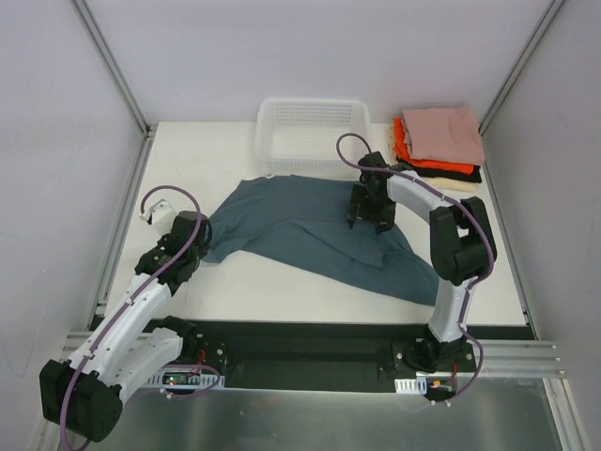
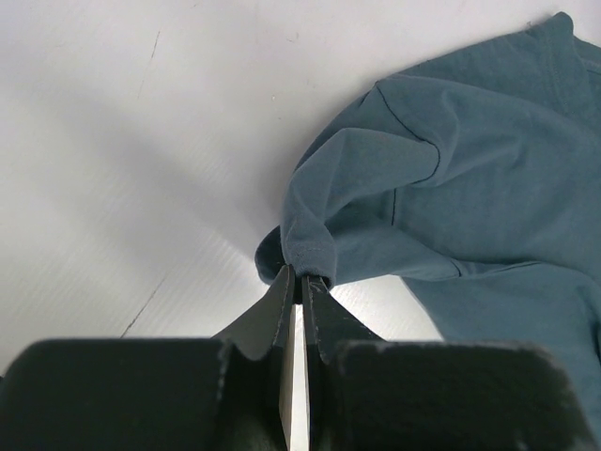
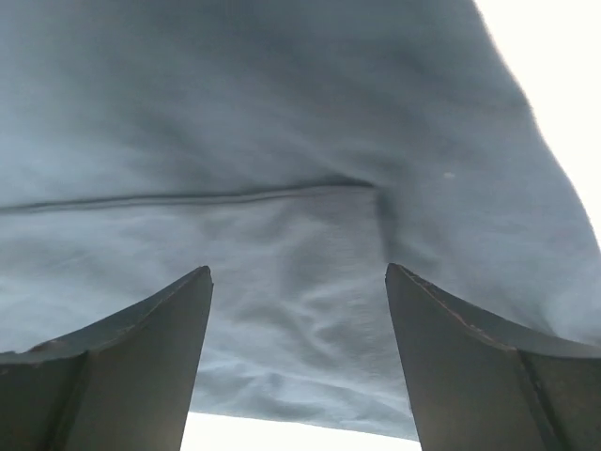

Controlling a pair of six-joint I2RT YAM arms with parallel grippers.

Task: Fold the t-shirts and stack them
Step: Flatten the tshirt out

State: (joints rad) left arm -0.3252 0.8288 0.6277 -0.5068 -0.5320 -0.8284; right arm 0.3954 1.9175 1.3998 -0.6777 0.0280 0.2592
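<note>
**T-shirt (image 1: 310,230) in blue-grey lies unfolded mid-desk, pinched at its left end**

The T-shirt is spread loosely across the middle of the desk (image 1: 282,296), rumpled and not yet folded. It runs from a narrow bunched tip towards the left edge out to a wider lobe towards the near right corner. Its far edge comes up to the near side of the white mesh basket (image 1: 264,141), which sits at the middle of the far edge; whether the two touch cannot be told.

The left end effector (image 2: 300,282) has its jaws closed tight on that bunched left tip. The left wrist view shows a small wad of cloth gripped between the fingertips, with a sleeve and its seam fanning away to the right.

The right end effector (image 3: 299,282) is over the right half of the T-shirt, pointing down at it, jaws wide apart. The right wrist view shows smooth cloth with one seam line filling the gap between the fingers; nothing is clamped, and whether the tips touch the cloth cannot be told.

A pile of folded T-shirts (image 1: 441,141) sits in the far right corner, just to the right of the basket. It has pink on top, then orange-red, black and cream beneath.
</note>
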